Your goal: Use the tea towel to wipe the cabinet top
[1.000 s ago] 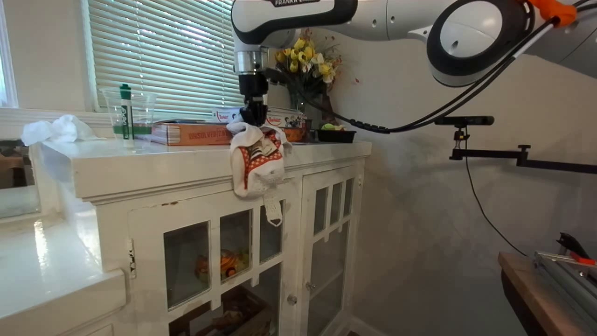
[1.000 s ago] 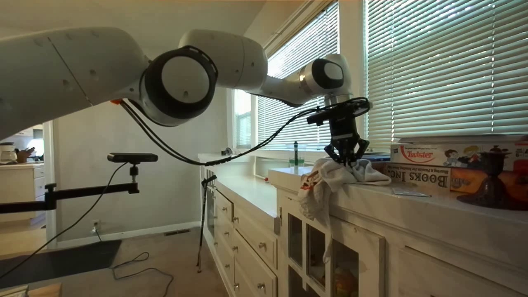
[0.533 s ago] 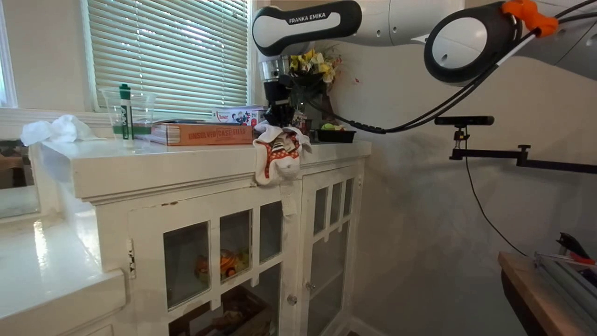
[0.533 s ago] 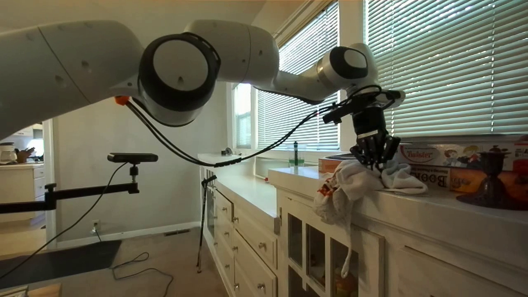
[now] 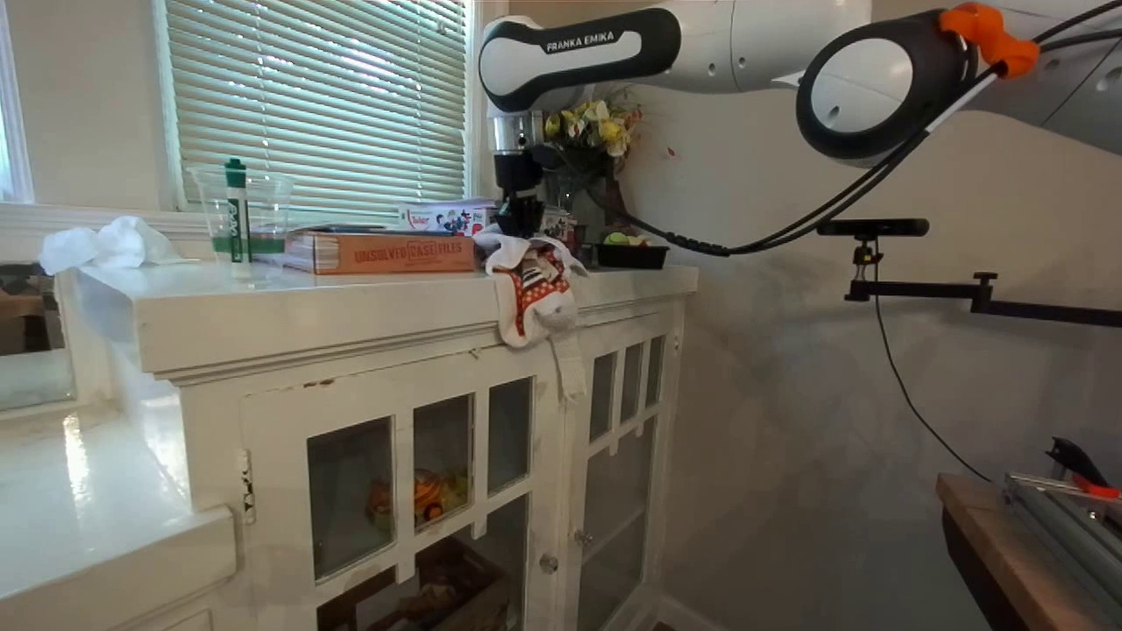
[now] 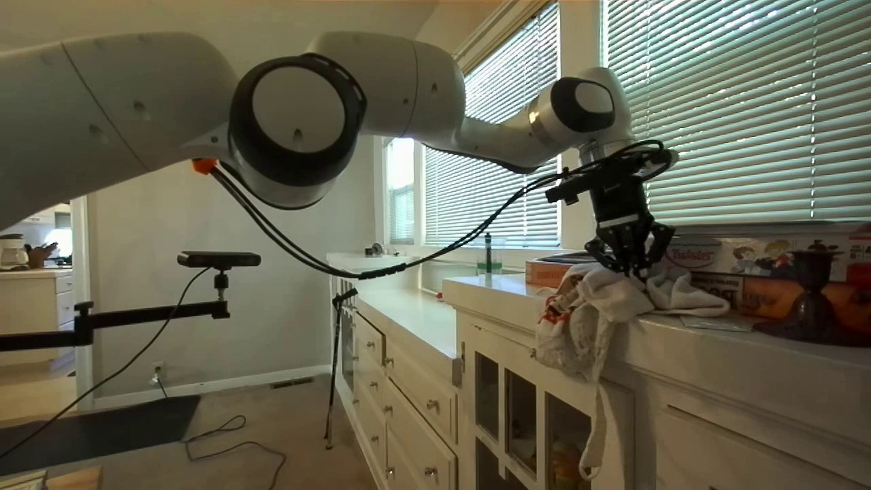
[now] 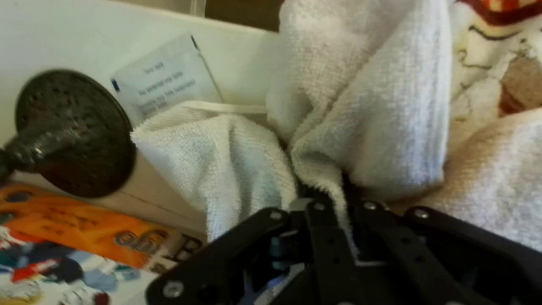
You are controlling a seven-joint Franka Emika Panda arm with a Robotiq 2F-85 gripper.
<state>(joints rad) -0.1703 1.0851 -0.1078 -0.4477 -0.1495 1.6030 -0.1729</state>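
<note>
Towel [image 7: 360, 114] lay directly under the claw [image 7: 344, 207], both to one side of the candlestick [image 7: 76, 132], and that was the relation the next stroke would turn on. The claw pointed down, its fingers close together and pinching a fold of the towel. With a single arm [image 6: 299, 129] there was no nearer one to choose. Bunching made the towel's long axis hard to read; it seemed to run from a corner aimed at the candlestick to a flap drooping over the front edge of the cabinet top [image 7: 241, 59], on the side away from the candlestick. The corner lay just beside the candlestick's foot; whether they touched I could not tell. I judged wiping to be the step in hand, and a stroke towards the candlestick the risky one, since it might nudge it or drag the packet [image 7: 165, 78] beside it.

Counted: one towel, one claw, one candlestick, one packet. At least three boxes showed: a game box [image 6: 742, 255] and an orange box [image 6: 762, 296] behind the candlestick, and a case-files box [image 5: 386, 253] off past the towel from it. One cup [image 5: 273, 237] and one marker [image 5: 237, 210] stood farther from it on that same side; one tray [image 5: 631, 256] sat on its opposite side.
</note>
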